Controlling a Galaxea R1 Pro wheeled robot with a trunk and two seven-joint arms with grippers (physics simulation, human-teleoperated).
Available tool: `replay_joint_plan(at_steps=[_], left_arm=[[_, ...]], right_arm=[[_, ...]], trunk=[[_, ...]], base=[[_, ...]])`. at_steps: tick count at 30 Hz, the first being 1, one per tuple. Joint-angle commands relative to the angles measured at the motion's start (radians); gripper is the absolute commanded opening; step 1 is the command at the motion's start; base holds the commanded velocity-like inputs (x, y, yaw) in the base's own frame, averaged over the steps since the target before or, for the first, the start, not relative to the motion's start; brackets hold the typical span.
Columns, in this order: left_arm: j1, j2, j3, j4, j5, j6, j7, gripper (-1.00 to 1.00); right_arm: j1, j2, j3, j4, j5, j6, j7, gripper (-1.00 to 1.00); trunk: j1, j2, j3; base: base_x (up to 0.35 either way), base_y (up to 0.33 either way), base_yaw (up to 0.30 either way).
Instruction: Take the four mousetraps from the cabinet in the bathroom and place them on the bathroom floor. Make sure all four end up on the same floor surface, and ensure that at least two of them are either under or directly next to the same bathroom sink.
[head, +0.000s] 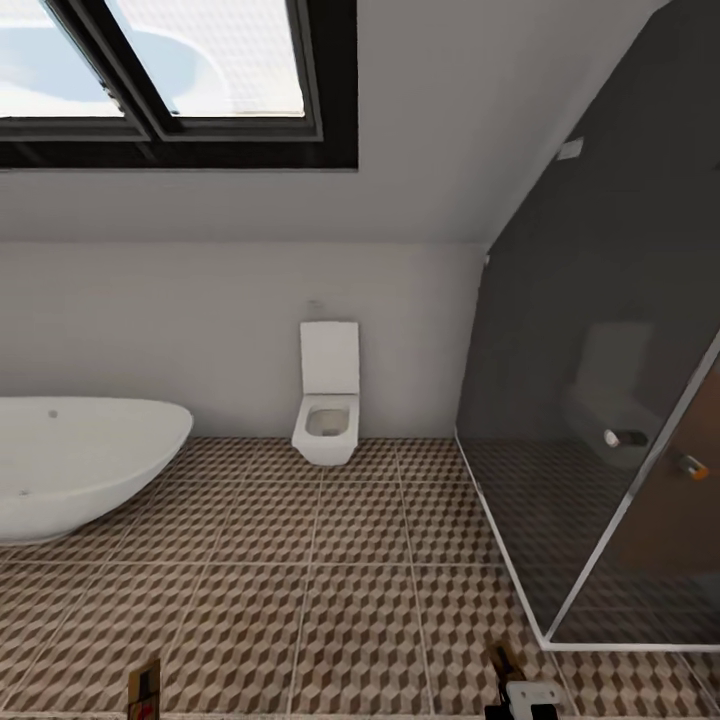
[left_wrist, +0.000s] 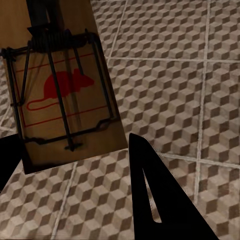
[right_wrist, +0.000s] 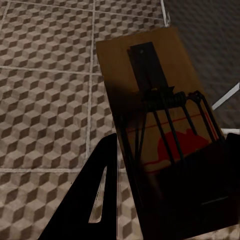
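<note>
In the left wrist view, a tan wooden mousetrap (left_wrist: 60, 95) with black wire and a red mouse print sits between my left gripper's (left_wrist: 72, 142) dark fingers (left_wrist: 160, 200), held above the bathroom floor (left_wrist: 175, 90) of cube-pattern tiles. My right gripper (right_wrist: 172, 145) is shut on a second mousetrap (right_wrist: 155, 115), also above the tiles. In the head view both traps poke up at the lower edge, the left mousetrap (head: 143, 690) and the right mousetrap (head: 505, 662), over the bathroom floor (head: 340, 560). The cabinet and the sink are out of view.
A white oval bathtub (head: 70, 465) stands at the left. A square white toilet (head: 327, 395) is against the far wall. A dark glass shower enclosure (head: 600, 400) fills the right side. Open tiled floor lies between them.
</note>
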Motion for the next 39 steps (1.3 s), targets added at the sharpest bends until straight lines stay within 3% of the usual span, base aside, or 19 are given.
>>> replay_joint_plan(at_steps=[1, 16, 17, 19, 20, 22, 24, 26, 31, 32, 33, 34, 35, 37, 39], left_arm=[[-0.001, 0.0, -0.007, 0.001, -0.007, 0.001, 0.013, -1.0], [-0.001, -0.002, -0.005, -0.002, -0.007, 0.021, 0.02, -1.0], [-0.001, -0.002, -0.004, -0.002, -0.007, 0.05, 0.021, -1.0], [0.0, -0.002, -0.003, -0.004, -0.007, 0.209, 0.021, -1.0], [-0.001, -0.002, -0.003, -0.005, -0.008, 0.253, 0.021, -1.0], [-0.001, -0.001, -0.003, -0.012, -0.008, 0.415, 0.021, -1.0], [-0.003, 0.004, -0.003, -0.026, -0.008, 0.512, 0.022, -1.0], [-0.014, 0.015, -0.003, -0.037, -0.008, 0.564, 0.024, -1.0], [-0.088, 0.021, -0.002, -0.042, -0.008, 0.647, 0.025, -1.0], [-0.118, 0.029, -0.002, -0.042, -0.009, 0.684, 0.025, -1.0], [-0.124, 0.032, -0.003, -0.043, -0.009, 0.689, 0.025, -1.0], [-0.131, 0.038, -0.003, -0.043, -0.008, 0.693, 0.024, -1.0], [-0.134, 0.04, -0.003, -0.043, -0.008, 0.692, 0.023, -1.0], [-0.141, 0.047, -0.003, -0.044, -0.009, 0.668, 0.02, -1.0], [-0.143, 0.056, -0.004, -0.044, -0.008, 0.626, 0.015, -1.0]], right_arm=[[-0.001, -0.001, 0.009, 0.0, -0.004, -0.003, -0.008, -1.0], [-0.001, -0.003, 0.005, 0.0, -0.002, 0.004, -0.014, -1.0], [-0.001, -0.003, 0.004, 0.0, -0.002, 0.006, -0.016, -1.0], [-0.001, -0.004, 0.002, -0.001, -0.003, 0.009, -0.037, -1.0], [-0.001, -0.004, 0.001, -0.001, -0.003, 0.01, -0.045, -1.0], [-0.001, -0.005, 0.0, -0.002, -0.004, 0.026, -0.098, -1.0], [-0.001, -0.006, 0.0, -0.003, -0.007, 0.08, -0.166, -1.0], [-0.001, -0.006, -0.001, -0.003, -0.01, 0.155, -0.217, -1.0], [0.0, -0.005, 0.002, 0.001, -0.018, 0.188, -0.214, -1.0], [-0.001, -0.007, 0.004, 0.031, -0.022, 0.171, -0.127, -1.0], [-0.001, -0.008, 0.003, 0.045, -0.023, 0.161, -0.089, -1.0], [-0.001, -0.012, 0.002, 0.078, -0.023, 0.131, 0.014, -1.0], [-0.001, -0.013, 0.001, 0.095, -0.023, 0.115, 0.074, -1.0], [-0.001, -0.029, -0.014, 0.143, -0.029, 0.068, 0.282, -1.0], [-0.001, -0.045, -0.043, 0.16, -0.04, 0.051, 0.358, -1.0]], trunk=[[0.001, -0.002, -0.003], [0.001, -0.002, -0.004], [0.001, -0.002, -0.004], [0.001, -0.002, -0.004], [0.001, -0.002, -0.004], [0.001, -0.002, -0.004], [0.001, -0.002, -0.004], [0.001, -0.002, -0.004], [0.001, -0.002, -0.004], [0.001, -0.002, -0.004], [0.001, -0.002, -0.004], [0.001, -0.002, -0.004], [0.001, -0.002, -0.004], [0.001, -0.002, -0.004], [0.001, -0.002, -0.004]], base=[[0.02, 0.0, 0.246], [0.003, 0.0, 0.037], [0.0, 0.0, 0.0], [0.0, 0.0, 0.0], [0.0, 0.0, 0.0], [0.0, 0.0, 0.0], [0.0, 0.0, 0.0], [0.0, 0.0, 0.0], [0.0, 0.0, 0.0], [0.0, 0.0, 0.0], [0.0, 0.0, 0.0], [0.0, 0.0, 0.0], [0.0, 0.0, 0.0], [0.0, 0.0, 0.0], [0.0, 0.0, 0.0]])
